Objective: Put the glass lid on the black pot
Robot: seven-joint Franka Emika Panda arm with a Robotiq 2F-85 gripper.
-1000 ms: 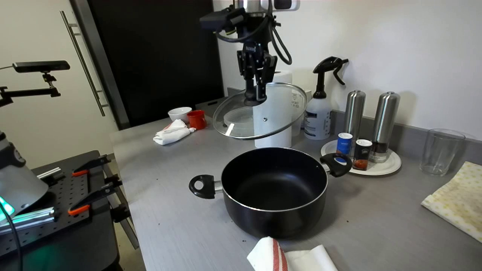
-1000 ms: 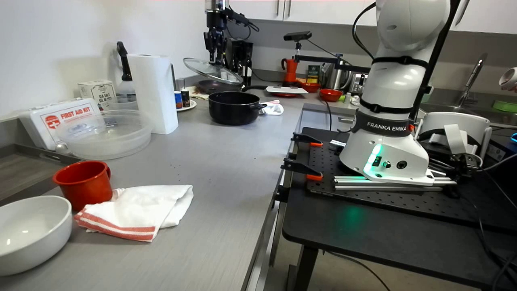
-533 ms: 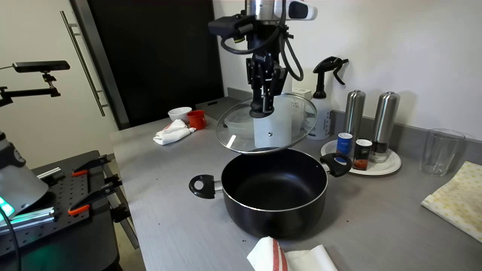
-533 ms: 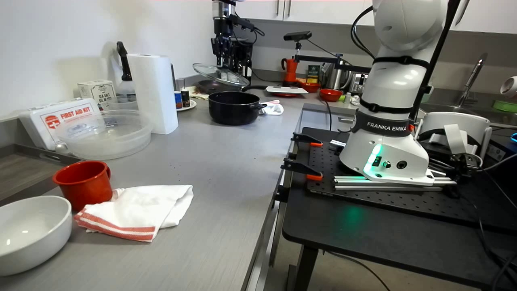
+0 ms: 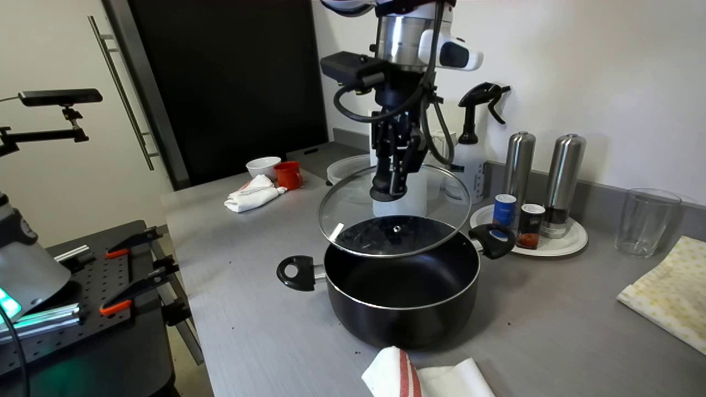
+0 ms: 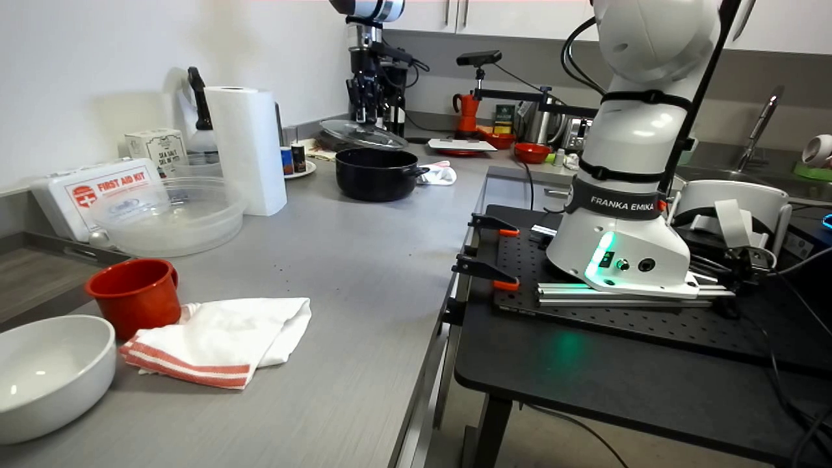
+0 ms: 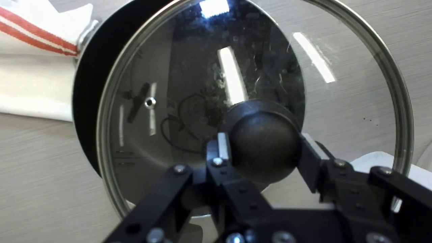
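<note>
The glass lid [image 5: 394,242] hangs tilted in the air, its near rim lower, in an exterior view. It overlaps the back part of the black pot [image 5: 405,325] there. My gripper [image 5: 390,184] is shut on the lid's black knob, which shows between both fingers in the wrist view [image 7: 265,145]. The lid [image 6: 364,135] also shows just above the pot [image 6: 377,179] in an exterior view. In the wrist view the lid [image 7: 195,111] covers much of the pot [image 7: 87,101] but sits off to one side of it. Whether the rims touch is hard to tell.
A paper towel roll [image 6: 250,156] stands behind the lid. A white plate [image 5: 576,240] with shakers and small cans is beside a pot handle. A striped cloth [image 5: 405,375] lies close to the pot. A spray bottle [image 5: 466,171] and a clear glass [image 5: 645,226] stand near the wall.
My gripper has come down with the lid and a little toward the pot, so the lid now overlaps the pot's far part. The pot has not moved.
</note>
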